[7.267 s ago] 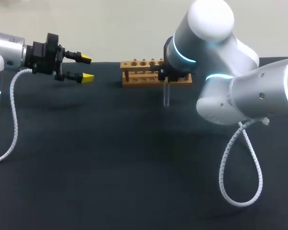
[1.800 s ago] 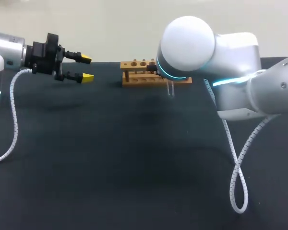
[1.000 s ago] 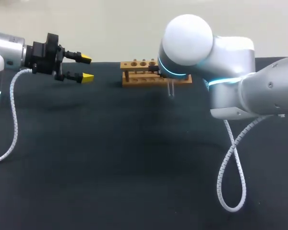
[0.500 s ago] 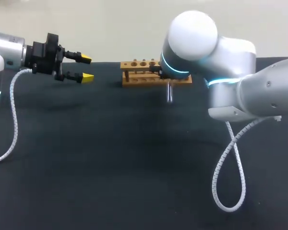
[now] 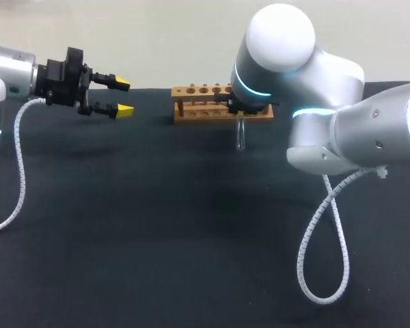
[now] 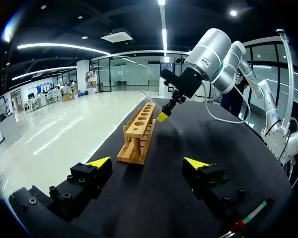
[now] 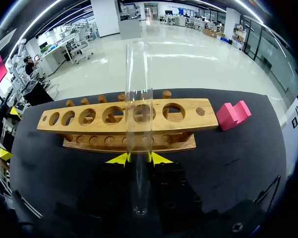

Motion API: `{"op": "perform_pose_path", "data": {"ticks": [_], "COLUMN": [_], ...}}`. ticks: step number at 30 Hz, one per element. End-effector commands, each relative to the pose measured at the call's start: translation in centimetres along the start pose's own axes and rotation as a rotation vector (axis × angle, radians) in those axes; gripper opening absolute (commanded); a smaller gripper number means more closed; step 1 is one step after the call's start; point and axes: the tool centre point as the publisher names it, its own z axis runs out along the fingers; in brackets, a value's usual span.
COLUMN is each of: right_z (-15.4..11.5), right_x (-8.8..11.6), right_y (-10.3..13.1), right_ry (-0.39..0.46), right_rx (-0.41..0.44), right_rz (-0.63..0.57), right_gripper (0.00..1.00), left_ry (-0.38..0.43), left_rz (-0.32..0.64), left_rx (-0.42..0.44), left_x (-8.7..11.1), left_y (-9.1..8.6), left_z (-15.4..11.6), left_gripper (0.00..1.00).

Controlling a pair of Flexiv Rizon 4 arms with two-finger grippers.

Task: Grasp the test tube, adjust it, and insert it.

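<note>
- One clear glass test tube (image 5: 240, 137) is pinched between the two yellow tips of the right gripper (image 7: 138, 158), which press on it from either side.
- In the head view the tube hangs at a slant from that gripper, just on the near side of the rack and towards its right end. I cannot tell whether its lower end touches the cloth.
- In the right wrist view the tube (image 7: 139, 124) runs out ahead of the fingers and crosses in front of one hole of the rack.
- One light wooden test tube rack (image 5: 205, 102) stands at the far side of the table. It has a top plank over a lower plank.
- In the right wrist view I count six large round holes in a row in the top plank (image 7: 89, 116), the one behind the tube included.
- One small pink block (image 7: 232, 115) lies on the cloth just beside one end of the rack.
- The left gripper (image 5: 121, 97) hangs over the left part of the table, well apart from the rack. Its jaws are spread and there is nothing between them.
- In the left wrist view the rack (image 6: 139, 134) lies ahead of the left gripper (image 6: 149, 162), with the right gripper (image 6: 164, 115) beyond it.
- Two white coiled cables hang down, one from the left arm (image 5: 17, 171) and one from the right (image 5: 328, 239).
- The table is covered with a flat black cloth (image 5: 157, 239).
</note>
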Motion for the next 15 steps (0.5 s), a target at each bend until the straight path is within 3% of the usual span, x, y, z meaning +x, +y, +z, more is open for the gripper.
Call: {"op": "perform_pose_path", "data": {"ticks": [1,15], "right_z": [0.5,-1.3], "right_x": [-0.3,0.8], "right_y": [0.2,0.5], "right_ry": [0.025,0.017], "right_rx": [-0.001,-0.006], "right_rz": [-0.002,0.033], "right_gripper": [0.00,0.00], "left_ry": [-0.003,-0.003], "left_rz": [0.003,0.003], "left_rx": [-0.004,-0.004], "left_x": [0.1,0.1], "left_y": [-0.1,-0.1], "left_z": [0.0,0.0], "left_gripper": [1.00,1.00]}}
